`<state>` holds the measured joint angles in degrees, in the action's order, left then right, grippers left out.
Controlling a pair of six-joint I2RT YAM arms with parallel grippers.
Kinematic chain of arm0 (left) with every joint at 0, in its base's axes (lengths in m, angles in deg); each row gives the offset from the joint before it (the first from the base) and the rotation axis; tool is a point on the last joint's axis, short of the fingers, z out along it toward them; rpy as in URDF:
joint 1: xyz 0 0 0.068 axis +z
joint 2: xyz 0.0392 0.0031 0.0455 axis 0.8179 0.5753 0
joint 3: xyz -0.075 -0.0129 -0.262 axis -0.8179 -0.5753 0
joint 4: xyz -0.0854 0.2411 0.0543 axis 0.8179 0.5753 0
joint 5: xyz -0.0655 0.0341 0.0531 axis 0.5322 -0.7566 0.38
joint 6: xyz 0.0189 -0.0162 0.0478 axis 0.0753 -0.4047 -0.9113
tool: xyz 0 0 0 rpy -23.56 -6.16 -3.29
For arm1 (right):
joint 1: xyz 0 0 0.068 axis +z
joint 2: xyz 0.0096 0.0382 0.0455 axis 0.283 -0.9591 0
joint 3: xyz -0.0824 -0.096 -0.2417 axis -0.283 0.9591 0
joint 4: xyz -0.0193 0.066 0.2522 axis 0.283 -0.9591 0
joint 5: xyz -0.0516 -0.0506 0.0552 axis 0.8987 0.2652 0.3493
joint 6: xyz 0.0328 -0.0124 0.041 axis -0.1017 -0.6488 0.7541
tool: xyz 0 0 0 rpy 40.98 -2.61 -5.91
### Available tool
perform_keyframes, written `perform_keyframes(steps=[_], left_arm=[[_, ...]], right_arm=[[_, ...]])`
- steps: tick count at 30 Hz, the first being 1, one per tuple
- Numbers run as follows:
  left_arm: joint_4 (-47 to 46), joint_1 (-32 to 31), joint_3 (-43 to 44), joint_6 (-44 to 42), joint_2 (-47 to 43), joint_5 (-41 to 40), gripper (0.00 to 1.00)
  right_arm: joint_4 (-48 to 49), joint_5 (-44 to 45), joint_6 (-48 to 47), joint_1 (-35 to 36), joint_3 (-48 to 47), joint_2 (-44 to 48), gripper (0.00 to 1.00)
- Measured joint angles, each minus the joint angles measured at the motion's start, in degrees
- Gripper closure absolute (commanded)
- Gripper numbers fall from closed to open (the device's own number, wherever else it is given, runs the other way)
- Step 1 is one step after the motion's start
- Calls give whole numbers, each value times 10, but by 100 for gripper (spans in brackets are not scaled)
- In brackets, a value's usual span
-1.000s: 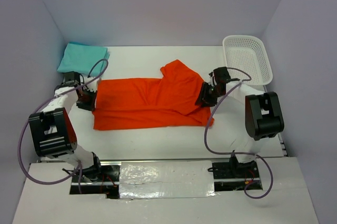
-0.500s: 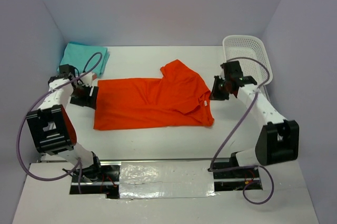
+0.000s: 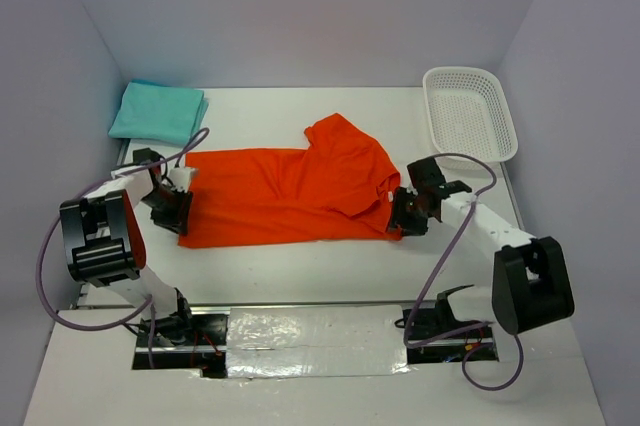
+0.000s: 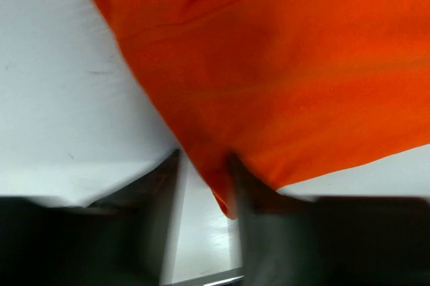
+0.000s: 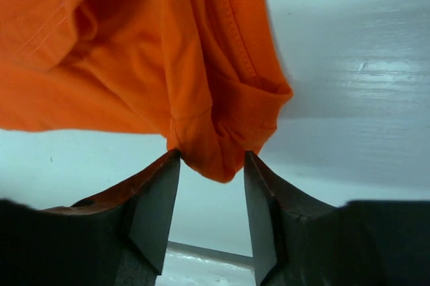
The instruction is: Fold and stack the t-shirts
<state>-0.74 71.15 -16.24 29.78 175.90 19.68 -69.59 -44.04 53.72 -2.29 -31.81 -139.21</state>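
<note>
- One orange shirt (image 3: 280,196), spread flat mid-desk (image 3: 300,261), a sleeve pointing to the far side.
- One teal shirt (image 3: 158,111), folded, in the far-left corner, almost touching the orange shirt.
- Left claw (image 4: 203,165): released, astride the orange shirt's near-left corner, cloth against one finger only.
- Right claw (image 5: 211,158): fingers parted at the near-right corner, bunched cloth touching both tips; pinched or loose, cannot tell.
- One white basket (image 3: 460,72), far right.
</note>
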Motion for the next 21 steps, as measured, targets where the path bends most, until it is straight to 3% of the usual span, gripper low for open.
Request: perform_keyframes(steps=[4, 5, 6, 7, 17, 21], left_arm=[[-10, -4, -7, 2, 5, 1, 98], [-10, -5, -7, 1, 5, 0, 100], [-10, -6, -7, 0, 5, 0, 100], [-10, -6, -7, 0, 5, 0, 100], [-21, -8, -18, -28, -8, -7, 100], [-21, -11, -18, -31, -8, -12, 100]], right_arm=[[24, 9, 7, -1, 2, -47, 74], [29, 10, 10, -2, 2, -60, 81], [34, 10, 12, -4, 2, -71, 95], [40, 8, 12, -7, 2, -82, 100], [12, -63, -17, -131, 3, -78, 99], [-10, -87, -35, -157, -8, -80, 70]])
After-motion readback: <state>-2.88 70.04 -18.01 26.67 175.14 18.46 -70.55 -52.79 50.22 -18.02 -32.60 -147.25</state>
